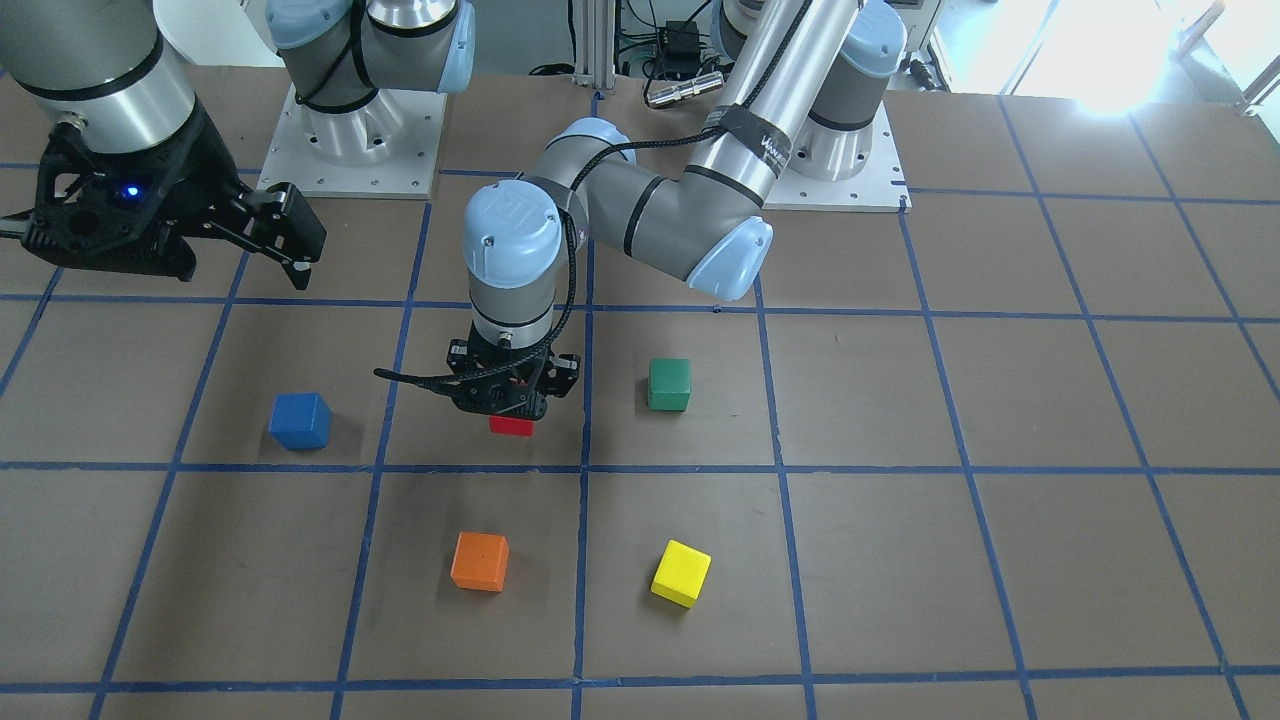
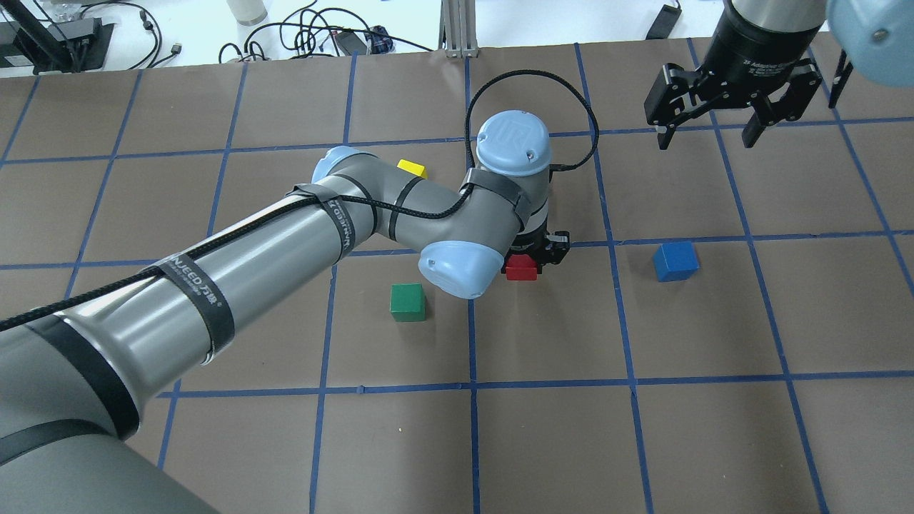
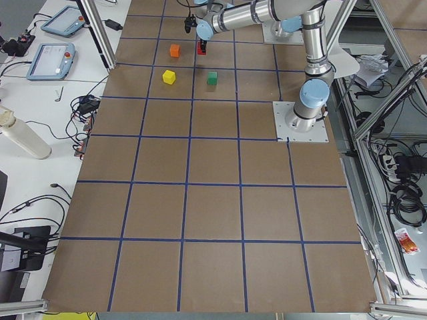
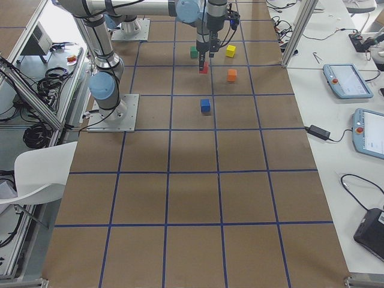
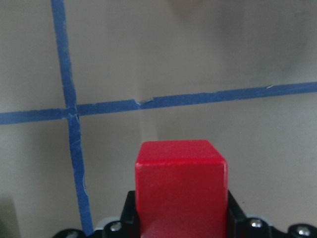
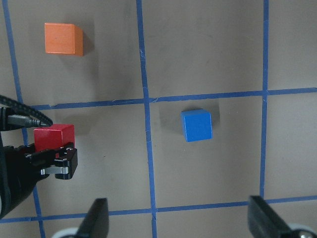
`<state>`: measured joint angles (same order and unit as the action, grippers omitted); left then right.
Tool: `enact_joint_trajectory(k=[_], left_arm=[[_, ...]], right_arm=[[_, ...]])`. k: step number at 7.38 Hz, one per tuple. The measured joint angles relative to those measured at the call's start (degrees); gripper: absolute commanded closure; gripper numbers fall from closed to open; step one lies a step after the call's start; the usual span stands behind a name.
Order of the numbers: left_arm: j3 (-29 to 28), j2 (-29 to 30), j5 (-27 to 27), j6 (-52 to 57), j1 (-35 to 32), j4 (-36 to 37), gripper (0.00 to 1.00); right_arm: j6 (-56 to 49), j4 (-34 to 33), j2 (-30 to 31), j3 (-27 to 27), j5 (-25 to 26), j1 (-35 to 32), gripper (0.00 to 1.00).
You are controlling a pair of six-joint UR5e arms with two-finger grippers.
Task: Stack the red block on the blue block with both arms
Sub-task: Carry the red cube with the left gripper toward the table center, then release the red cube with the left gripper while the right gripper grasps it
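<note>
My left gripper (image 1: pixel 508 408) is shut on the red block (image 1: pixel 511 427) near the table's middle, at or just above the surface; I cannot tell which. In the left wrist view the red block (image 5: pixel 181 188) fills the space between the jaws. The blue block (image 1: pixel 299 420) sits alone on the table about one grid square from the red block (image 2: pixel 522 267), toward the robot's right. My right gripper (image 2: pixel 705 134) is open and empty. It hangs high over the far right of the table and looks down on the blue block (image 6: pixel 197 125).
A green block (image 1: pixel 669 385) sits beside the left gripper, on the robot's left of it. An orange block (image 1: pixel 480 561) and a yellow block (image 1: pixel 681 573) lie farther from the robot. Blue tape lines grid the brown table.
</note>
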<state>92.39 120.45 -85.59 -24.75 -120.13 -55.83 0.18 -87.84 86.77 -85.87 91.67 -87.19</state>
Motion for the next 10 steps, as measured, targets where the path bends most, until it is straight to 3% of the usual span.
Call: enact_joint_trajectory(k=[4, 8, 10], left_arm=[[-1.76, -1.08, 0.24, 1.03, 1.89, -3.47, 0.00], [-2.77, -11.18, 0.37, 8.85, 16.20, -11.48, 0.00], [-3.82, -17.50, 0.29, 14.02, 22.80, -18.05, 0.00]], right_arm=[[0.31, 0.07, 0.04, 0.04, -0.07, -0.01, 0.00], [7.63, -1.14, -0.37, -1.95, -1.03, -3.86, 0.00], [14.53, -8.02, -2.55, -5.41, -1.00, -9.72, 0.00]])
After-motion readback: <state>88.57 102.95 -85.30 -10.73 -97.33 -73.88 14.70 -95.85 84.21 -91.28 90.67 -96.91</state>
